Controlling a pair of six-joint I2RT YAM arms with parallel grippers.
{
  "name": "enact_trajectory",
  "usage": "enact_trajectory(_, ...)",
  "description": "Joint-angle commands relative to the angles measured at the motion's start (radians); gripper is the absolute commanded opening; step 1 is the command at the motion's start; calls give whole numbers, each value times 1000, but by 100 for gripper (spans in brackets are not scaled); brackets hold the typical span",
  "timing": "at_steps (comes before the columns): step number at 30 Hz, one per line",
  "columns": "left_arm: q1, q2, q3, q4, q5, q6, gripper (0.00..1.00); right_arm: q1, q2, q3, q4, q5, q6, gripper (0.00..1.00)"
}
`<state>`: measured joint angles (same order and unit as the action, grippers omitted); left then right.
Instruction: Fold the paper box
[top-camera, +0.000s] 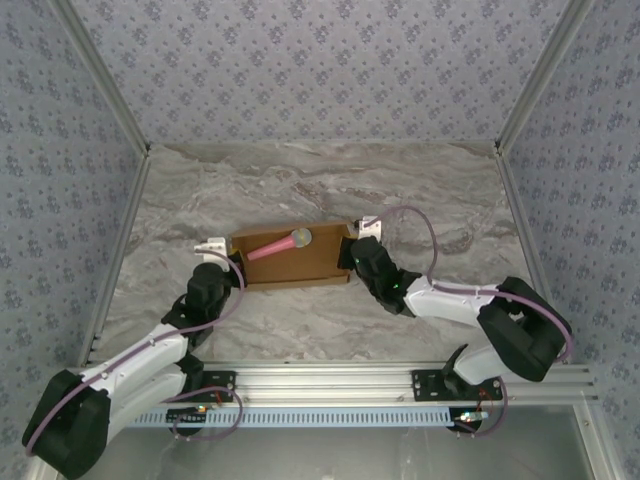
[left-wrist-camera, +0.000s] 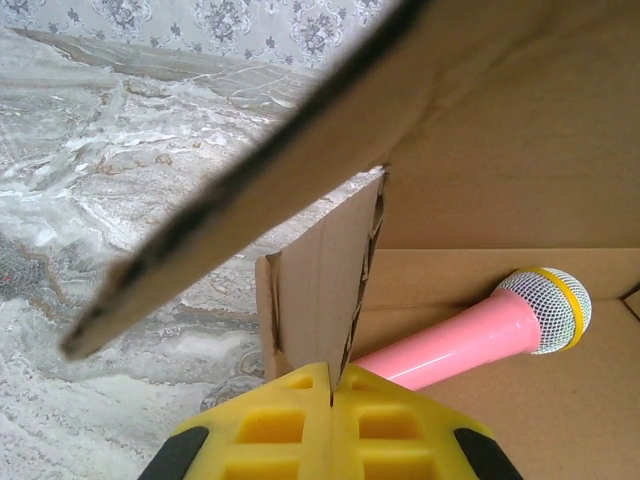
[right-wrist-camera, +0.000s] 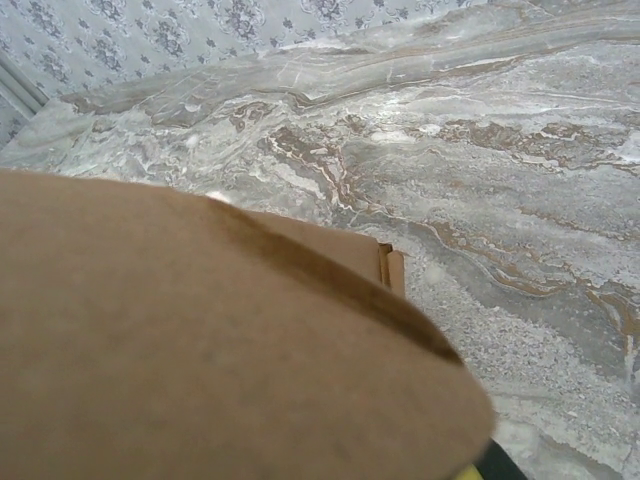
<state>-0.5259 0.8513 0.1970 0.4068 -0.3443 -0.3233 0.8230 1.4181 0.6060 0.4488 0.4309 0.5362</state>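
Enclosure: walls (top-camera: 320, 60) on three sides were covered in a blue-grey floral print, with pale metal corner posts (top-camera: 116, 95) at the back. The desk (top-camera: 420, 190) carried a grey marble-pattern sheet with brown veining, creased into low ridges toward the back. An aluminium rail (top-camera: 400, 378) ran along the near edge and held both arm bases.

Left: the left tool (top-camera: 232, 262) sat at the left end of the paper box (top-camera: 300, 268). In the left wrist view its yellow fingers (left-wrist-camera: 275, 420) were pressed together. The foot of an upright end flap ran down into the seam between them, read as a pinch on that flap. A larger panel of the box leaned overhead, its corrugated edge crossing the view on a diagonal.

Centre: the paper box lay mid-desk, brown cardboard, open on top, with its long side running left to right. A pink toy microphone (top-camera: 280, 246) lay inside on the box floor, its mesh head with a yellow band pointing right.

Right: the right tool (top-camera: 352, 252) was at the box's right end. In the right wrist view, blurred cardboard close to the lens covered the fingers. The jaws were all but closed; whether they gripped the cardboard could not be told. Bare desk ran beyond to the wall.
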Motion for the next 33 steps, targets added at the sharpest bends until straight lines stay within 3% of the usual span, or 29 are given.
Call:
enact_trajectory(1, -8, -1, -15, -62, 24, 16, 0, 5, -26, -2, -42, 26, 28, 10)
enact_trajectory(8, -8, -10, -9, -74, 30, 24, 0, 5, -47, 8, -81, 15, 5, 17)
enact_trajectory(17, -8, -11, -1, -87, 27, 34, 0, 2, -86, 10, -142, -49, -43, 34)
enact_trajectory(25, -7, -14, 3, -100, 25, 30, 0, 15, -200, 10, -350, -145, -122, 52)
enact_trajectory(33, -8, -30, 5, -120, 18, 27, 0, 55, -443, 66, -642, -151, -217, 56)
